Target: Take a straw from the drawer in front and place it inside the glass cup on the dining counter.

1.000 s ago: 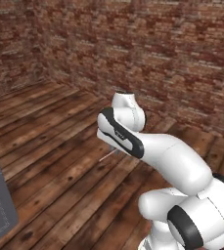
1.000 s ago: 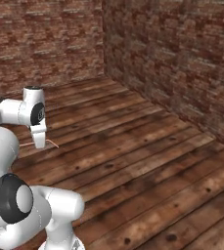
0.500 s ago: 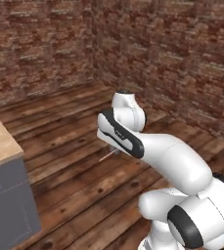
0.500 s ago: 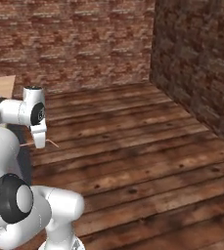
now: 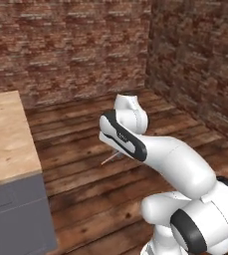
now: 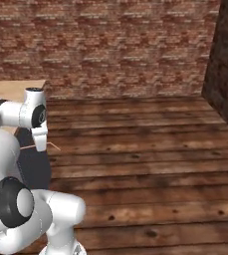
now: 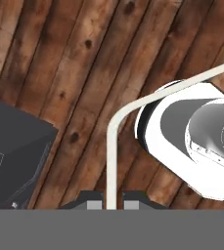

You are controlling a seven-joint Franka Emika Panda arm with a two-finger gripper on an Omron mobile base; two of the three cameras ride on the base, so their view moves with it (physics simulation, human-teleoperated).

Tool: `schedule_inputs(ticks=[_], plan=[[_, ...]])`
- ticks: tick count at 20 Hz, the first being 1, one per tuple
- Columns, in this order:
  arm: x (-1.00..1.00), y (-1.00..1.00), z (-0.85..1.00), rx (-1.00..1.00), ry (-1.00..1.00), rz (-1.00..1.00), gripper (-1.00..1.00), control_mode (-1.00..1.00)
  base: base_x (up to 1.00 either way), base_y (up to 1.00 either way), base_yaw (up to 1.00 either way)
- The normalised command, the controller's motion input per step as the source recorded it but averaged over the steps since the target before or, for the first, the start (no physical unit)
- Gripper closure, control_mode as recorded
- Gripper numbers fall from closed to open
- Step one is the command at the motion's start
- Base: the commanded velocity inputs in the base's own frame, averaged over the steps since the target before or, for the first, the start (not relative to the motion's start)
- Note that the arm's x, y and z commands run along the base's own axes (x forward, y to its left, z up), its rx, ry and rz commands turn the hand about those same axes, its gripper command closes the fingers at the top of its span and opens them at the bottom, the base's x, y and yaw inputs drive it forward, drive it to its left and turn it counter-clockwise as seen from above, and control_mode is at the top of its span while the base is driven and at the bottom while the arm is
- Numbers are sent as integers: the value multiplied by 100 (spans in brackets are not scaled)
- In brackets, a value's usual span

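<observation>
Thin pale tan straw [image 7: 111, 161] is pinched between the two dark fingertips of the gripper [image 7: 110, 203], fingers closed on it at 6 o'clock in the hand view; it runs up, then bends toward 2 o'clock. Its tip [image 5: 110, 158] pokes out below the white arm in the left base view. Light-wood dining counter [image 5: 6, 142] on a grey cabinet sits at 9 o'clock there, apart from the straw, over dark wooden floor [image 6: 145, 149].

Light wood with visible grain is showing on the dining counter [image 5: 6, 142] — matt, thick-edged. Its grey cabinet side [image 5: 16, 214] is looking flat and smooth. The floor [image 6: 145, 149] is gleaming faintly, dark knotted planks. Brick walls [image 5: 65, 45] are reading rough. The straw [image 7: 111, 156] is appearing smooth, pale, matt.
</observation>
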Motion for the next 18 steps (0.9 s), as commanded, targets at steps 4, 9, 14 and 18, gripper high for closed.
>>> schedule_inputs(ticks=[4, 9, 14, 18], plan=[[0, 0, 0, 0, 0, 0, 100, 100, 87, -36, 47], [0, 0, 0, 0, 0, 0, 100, 100, 87, -38, 46], [0, 0, 0, 0, 0, 0, 100, 100, 72, -49, 46], [0, 0, 0, 0, 0, 0, 100, 100, 58, -67, 47]])
